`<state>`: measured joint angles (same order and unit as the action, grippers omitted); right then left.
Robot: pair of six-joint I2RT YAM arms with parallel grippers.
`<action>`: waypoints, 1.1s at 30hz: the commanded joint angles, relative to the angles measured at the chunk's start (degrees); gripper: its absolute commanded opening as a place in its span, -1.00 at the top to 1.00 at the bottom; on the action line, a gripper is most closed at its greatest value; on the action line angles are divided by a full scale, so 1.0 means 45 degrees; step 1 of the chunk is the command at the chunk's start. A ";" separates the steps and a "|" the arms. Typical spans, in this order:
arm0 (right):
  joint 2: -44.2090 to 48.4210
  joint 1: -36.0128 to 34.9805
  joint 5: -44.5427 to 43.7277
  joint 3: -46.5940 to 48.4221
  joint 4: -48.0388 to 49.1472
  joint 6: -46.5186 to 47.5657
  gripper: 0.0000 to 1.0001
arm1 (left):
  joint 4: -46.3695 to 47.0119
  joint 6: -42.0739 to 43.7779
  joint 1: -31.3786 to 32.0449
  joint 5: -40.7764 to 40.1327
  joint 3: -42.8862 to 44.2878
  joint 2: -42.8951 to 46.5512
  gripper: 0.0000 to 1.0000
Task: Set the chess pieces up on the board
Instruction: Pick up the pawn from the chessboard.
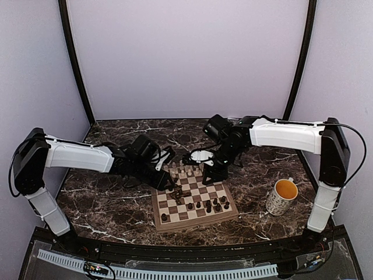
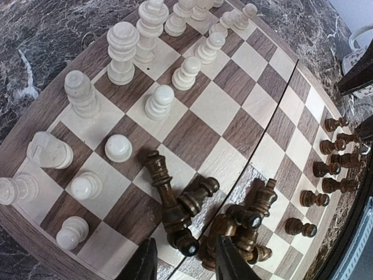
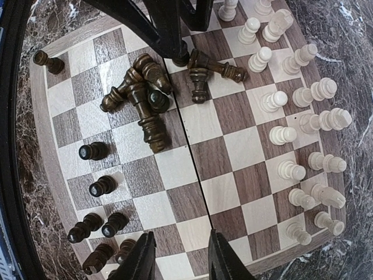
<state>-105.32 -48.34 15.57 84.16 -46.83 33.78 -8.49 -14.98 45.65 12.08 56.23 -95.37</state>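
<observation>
The left gripper (image 2: 186,244) is being held open over the board (image 2: 217,108), toppled dark chess pieces (image 2: 175,204) lying between and just beyond its fingers. The right gripper (image 3: 182,238) is being held open too, those pieces beyond its fingertips.

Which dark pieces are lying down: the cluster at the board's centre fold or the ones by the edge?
The cluster at the centre fold: those lie toppled in a heap. The dark pieces by the edge stand upright, spaced apart.

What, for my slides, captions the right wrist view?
Pale chess pieces stand along one board edge; several dark pieces lie toppled mid-board.
</observation>
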 commanded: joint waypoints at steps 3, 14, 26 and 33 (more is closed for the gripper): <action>0.0438 0.0038 0.0124 -0.0179 0.0387 -0.0065 0.35 | -0.0691 0.0229 0.0061 -0.0214 0.0579 -0.0313 0.33; 0.0433 0.0058 0.0033 -0.0292 0.0485 -0.0085 0.35 | -0.0868 0.0331 0.0071 -0.0198 0.0712 -0.0393 0.61; 0.0236 0.0058 0.0175 -0.0040 0.0275 -0.0138 0.35 | -0.0929 0.0316 0.0060 -0.0292 0.0723 -0.0471 0.64; 0.0193 0.0053 0.0176 0.0025 0.0240 -0.0157 0.35 | -0.1583 0.0414 0.0068 -0.0334 0.0699 0.0509 0.85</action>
<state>-105.08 -48.31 15.62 83.00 -45.89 33.74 -11.51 -13.89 45.65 11.05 58.17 -97.47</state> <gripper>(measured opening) 0.325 0.111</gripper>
